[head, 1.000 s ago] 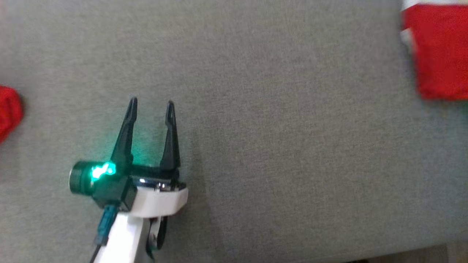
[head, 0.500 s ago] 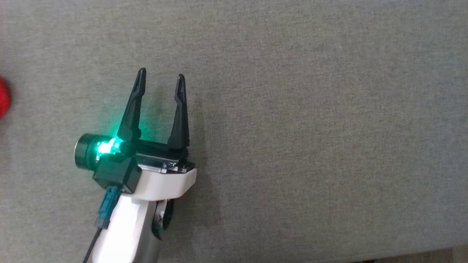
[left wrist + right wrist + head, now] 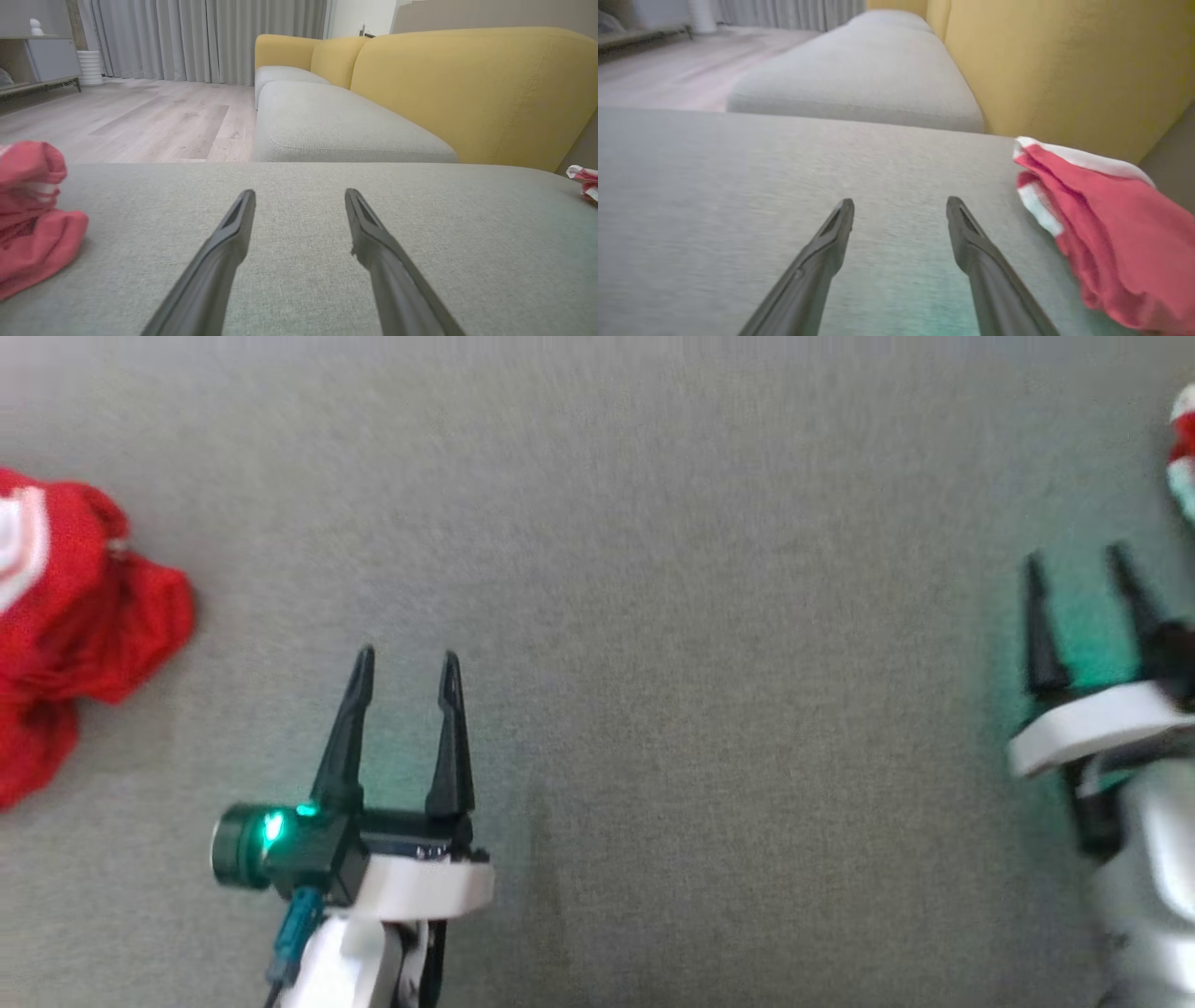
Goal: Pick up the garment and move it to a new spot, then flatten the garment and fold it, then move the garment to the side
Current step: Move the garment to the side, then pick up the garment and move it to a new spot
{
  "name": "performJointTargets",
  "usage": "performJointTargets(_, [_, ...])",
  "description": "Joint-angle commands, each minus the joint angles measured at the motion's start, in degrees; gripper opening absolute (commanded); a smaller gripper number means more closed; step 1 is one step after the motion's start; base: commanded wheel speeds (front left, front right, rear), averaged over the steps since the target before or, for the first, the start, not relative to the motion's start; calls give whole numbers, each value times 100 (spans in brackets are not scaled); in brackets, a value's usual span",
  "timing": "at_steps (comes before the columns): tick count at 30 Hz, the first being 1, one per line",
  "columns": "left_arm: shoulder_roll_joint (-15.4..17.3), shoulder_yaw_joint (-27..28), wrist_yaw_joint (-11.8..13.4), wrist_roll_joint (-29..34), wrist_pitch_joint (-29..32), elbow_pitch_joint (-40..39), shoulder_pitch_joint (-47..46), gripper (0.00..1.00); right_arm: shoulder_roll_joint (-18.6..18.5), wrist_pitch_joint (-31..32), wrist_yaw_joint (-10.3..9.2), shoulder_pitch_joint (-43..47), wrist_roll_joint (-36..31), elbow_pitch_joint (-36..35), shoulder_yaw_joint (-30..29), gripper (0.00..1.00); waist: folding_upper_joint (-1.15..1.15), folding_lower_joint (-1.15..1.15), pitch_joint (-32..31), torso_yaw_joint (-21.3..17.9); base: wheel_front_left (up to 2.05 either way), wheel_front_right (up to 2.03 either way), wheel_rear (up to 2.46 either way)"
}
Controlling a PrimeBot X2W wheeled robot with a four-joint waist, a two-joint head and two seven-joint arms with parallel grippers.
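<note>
Spanning the scene: grey woven sofa cushion. At far left, crumpled red garment with white trim, apparently not yet picked up, so all steps remain. At far right, folded red-and-white cloth. Fingers apart, empty: left tool, right tool.

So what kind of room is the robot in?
Most likely a home living room: there's a yellow-backed sofa, long grey curtains and a pale wooden floor.
</note>
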Motion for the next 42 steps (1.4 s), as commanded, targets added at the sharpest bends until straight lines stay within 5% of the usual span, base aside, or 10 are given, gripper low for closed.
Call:
performJointTargets(1, [40, 137, 39, -34, 11, -146, 45, 100, 50, -117, -5, 98, 123, -109, 213, 100, 0, 2, -548, 155, 0, 0, 0])
performJointTargets(6, [40, 217, 45, -109, 11, -38, 366, 100, 481, -188, -5, 531, 460, -428, 727, 100, 0, 2, -1110, 176, 0, 0, 0])
performJointTargets(15, [40, 405, -54, -141, 11, 14, 994, 100, 978, -191, -5, 1915, 552, -1394, 678, 100, 0, 2, -1898, 162, 0, 0, 0])
performJointTargets(42, [40, 769, -123, 182, 11, 250, 1294, 100, 1115, -192, -5, 2467, 202, -1465, 771, 100, 0, 2, -2212, 136, 0, 0, 0])
